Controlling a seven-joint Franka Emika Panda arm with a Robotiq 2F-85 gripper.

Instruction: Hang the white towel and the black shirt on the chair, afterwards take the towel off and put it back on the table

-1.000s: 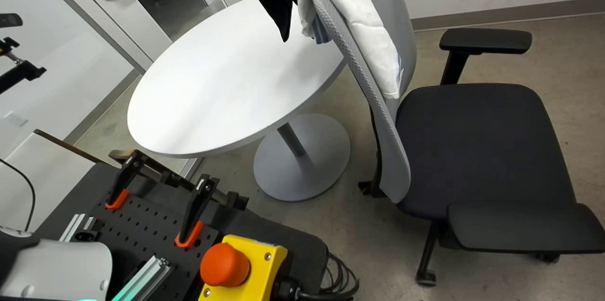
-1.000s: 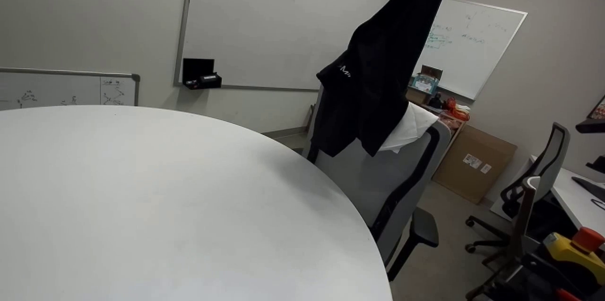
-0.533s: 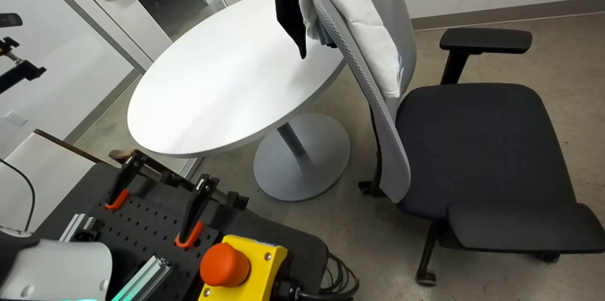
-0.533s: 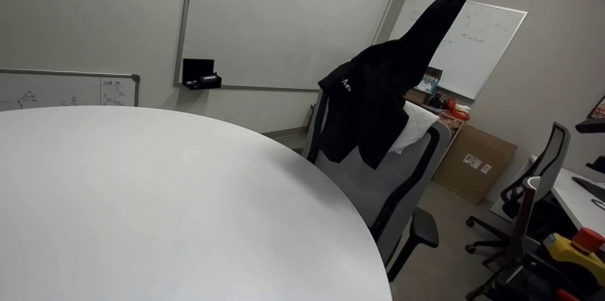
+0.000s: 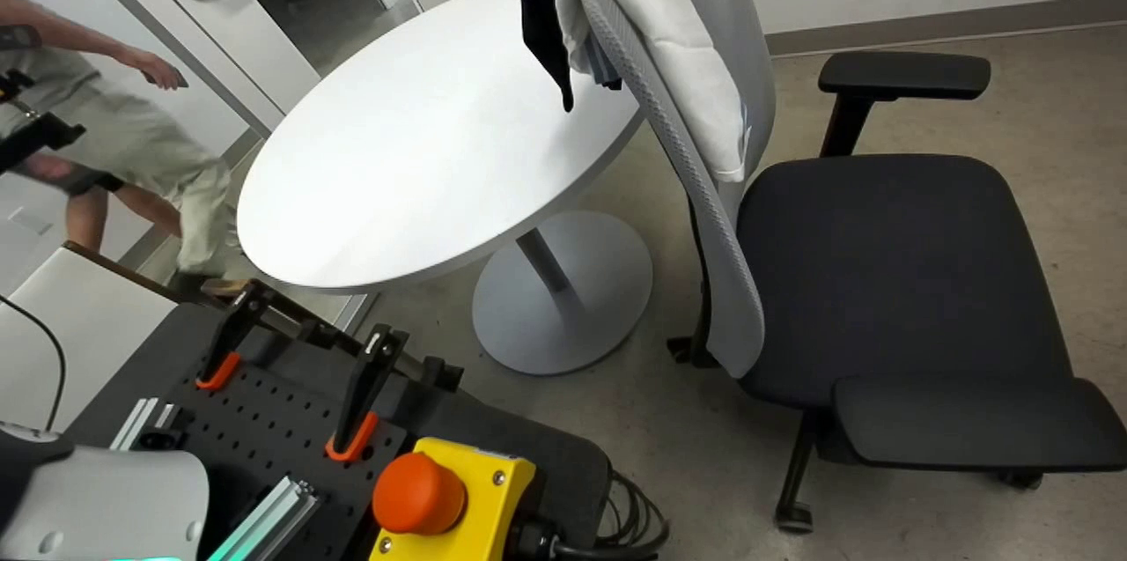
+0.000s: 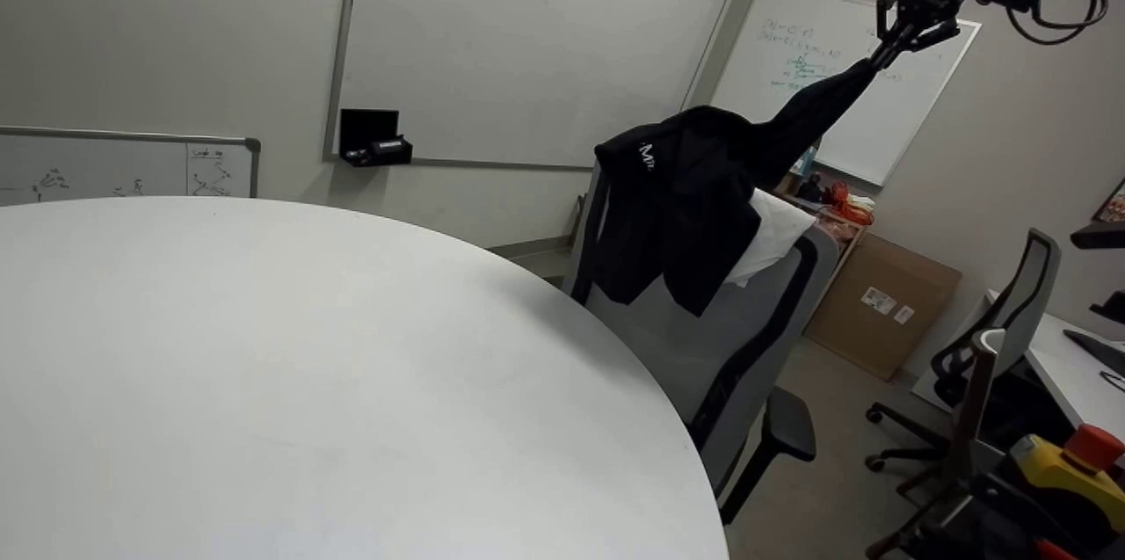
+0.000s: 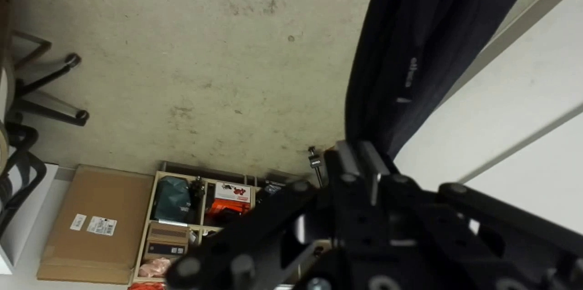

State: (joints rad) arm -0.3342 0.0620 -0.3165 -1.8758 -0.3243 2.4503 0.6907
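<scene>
In an exterior view, the gripper (image 6: 884, 57), fingers nearly together, pinches one end of the black shirt (image 6: 703, 182), which slopes down left and drapes over the back of the chair (image 6: 670, 340). The white towel (image 6: 773, 230) hangs there, right of the shirt, apparently partly beneath it. Left stands the table (image 6: 352, 367).
</scene>
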